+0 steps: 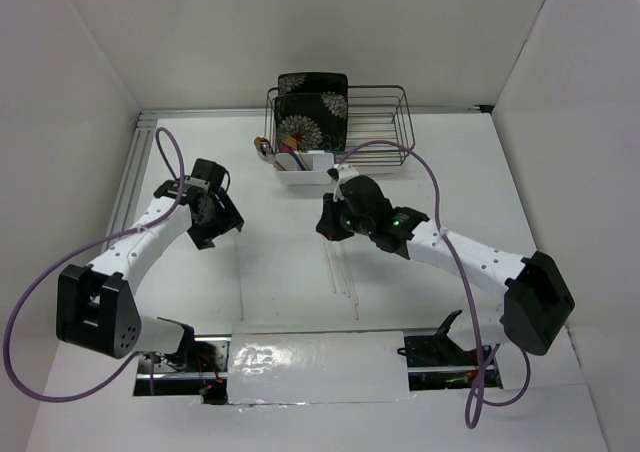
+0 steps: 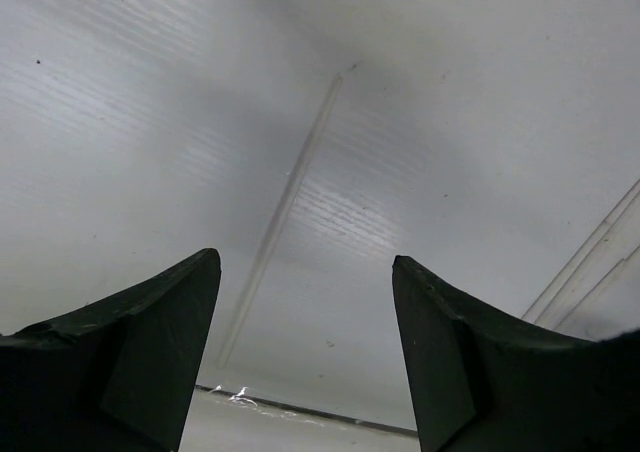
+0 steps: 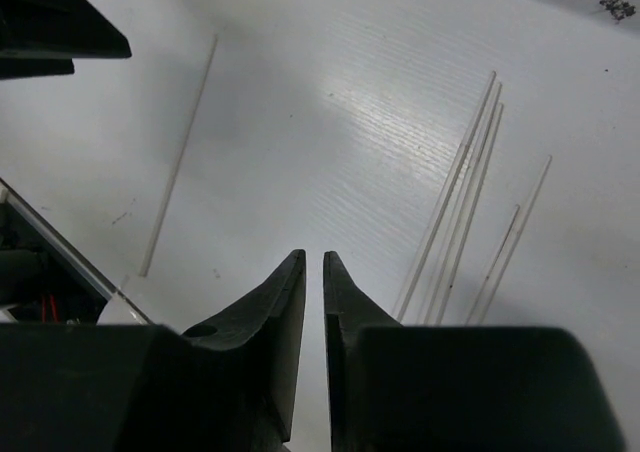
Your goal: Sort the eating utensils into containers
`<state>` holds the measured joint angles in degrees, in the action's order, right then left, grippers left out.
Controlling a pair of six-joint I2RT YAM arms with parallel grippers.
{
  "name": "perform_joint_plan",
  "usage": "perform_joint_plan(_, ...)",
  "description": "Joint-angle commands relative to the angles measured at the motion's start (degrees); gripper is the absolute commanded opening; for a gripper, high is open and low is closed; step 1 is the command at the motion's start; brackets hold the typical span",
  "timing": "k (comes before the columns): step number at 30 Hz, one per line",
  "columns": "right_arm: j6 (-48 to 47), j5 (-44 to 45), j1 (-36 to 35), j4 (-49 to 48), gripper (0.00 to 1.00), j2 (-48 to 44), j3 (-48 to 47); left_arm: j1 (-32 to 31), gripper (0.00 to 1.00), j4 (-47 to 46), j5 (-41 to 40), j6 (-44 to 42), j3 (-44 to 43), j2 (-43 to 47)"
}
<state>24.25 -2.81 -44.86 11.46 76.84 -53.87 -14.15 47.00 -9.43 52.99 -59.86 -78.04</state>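
Held the left gripper spread wide and empty, aimed at a lone chopstick flat on the table. Showed the right gripper barely parted, gripping nothing, near the bunched chopsticks. Looked like the pick-up step. Called for a descent and a pinch on a thin, flat-lying stick, then a carry to the white caddy beside the wire rack.

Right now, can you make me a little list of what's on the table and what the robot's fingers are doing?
left fingers: wide open, one chopstick lying under the gap
right fingers: open just a crack, holding nothing
other chopsticks: a bunch lying flat on the table
white cutlery holder: at the near side of the wire rack
plates: black, flowery, standing in the rack
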Motion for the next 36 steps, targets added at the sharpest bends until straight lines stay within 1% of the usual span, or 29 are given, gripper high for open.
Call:
perform_joint_plan(1, 1.24, 1.14, 1.7, -0.13, 0.2, -0.55, 0.25, -1.4, 0.82, 3.45, -1.21, 1.93, 1.31, 0.08)
perform_joint_plan(3, 1.5, 1.14, 1.71, -0.74, 0.22, -0.64, 0.78, -2.02, 0.8, 2.93, -0.77, 2.73, 2.54, 0.95)
perform_joint_plan(4, 1.68, 0.62, 2.32, -0.74, 0.22, -0.72, 1.39, -3.32, 0.78, -1.0, -0.07, 0.9, 5.07, 2.09)
perform_joint_plan(5, 1.68, 0.61, 2.32, -0.74, 0.22, -0.72, 1.4, -3.25, 0.78, -1.04, -0.06, 0.19, 5.1, 2.1)
perform_joint_plan(6, 1.59, 0.0, 2.67, -0.74, 0.23, -0.72, 1.4, -3.77, 0.77, -3.99, 1.51, -0.08, 7.88, 2.36)
perform_joint_plan(8, 1.33, 0.0, 3.11, -0.13, 0.23, -0.37, 1.4, -4.21, 0.76, -6.04, 2.75, 0.53, 10.1, 2.89)
perform_joint_plan(9, 1.15, 0.0, 3.37, -0.13, 0.23, -0.2, 1.4, -4.22, 0.72, -7.44, 3.62, 0.88, 12.11, 2.89)
perform_joint_plan(10, 0.98, -0.53, 3.64, -0.13, 0.23, -0.11, 1.4, -4.22, 0.72, -7.54, 3.46, 1.23, 13.78, 2.89)
perform_joint_plan(11, 0.8, -0.53, 3.9, -0.13, 0.23, -0.11, 1.4, -4.3, 0.72, -7.54, 3.11, 2.11, 13.8, 2.81)
perform_joint_plan(12, 0.89, -0.53, 3.9, -0.13, 0.23, -0.2, 1.4, -4.39, 0.68, -8.5, 2.84, 2.12, 15.54, 2.81)
perform_joint_plan(15, 0.89, -1.67, 4.69, -0.13, 0.24, -0.02, 1.4, -4.48, 0.67, -9.82, 2.75, 2.47, 17.13, 2.54)
perform_joint_plan(20, 0.62, -2.2, 5.31, -0.13, 0.24, 1.12, 1.4, -4.57, 0.63, -14.48, 5.81, -1.39, 18.46, 2.28)
perform_joint_plan(22, 0.45, -2.2, 5.4, -0.13, 0.24, 1.21, 1.4, -4.92, 0.59, -14.31, 6.44, -1.14, 18.98, 1.84)
perform_joint_plan(24, 0.36, -2.2, 5.4, -0.13, 0.24, 1.21, 1.4, -5.27, 0.59, -14.31, 7.14, -0.79, 19.6, 1.31)
perform_joint_plan(26, 0.53, -2.2, 5.84, -0.13, 0.25, 1.21, 1.4, -5.62, 0.57, -13.34, 7.41, 0.26, 20.13, 0.87)
perform_joint_plan(28, 0.71, -2.2, 5.84, -0.13, 0.25, 1.12, 1.4, -5.62, 0.56, -12.82, 7.76, 1.5, 20.48, -0.36)
perform_joint_plan(31, 0.71, -2.2, 5.93, -0.13, 0.24, 0.68, 1.92, -5.8, 0.56, -11.06, 6.19, 3.35, 19.78, -1.85)
perform_joint_plan(36, 0.71, -2.2, 6.28, 0.4, 0.24, -0.28, 2.45, -5.8, 0.48, -8.16, 5.04, 7.73, 19.07, -5.19)
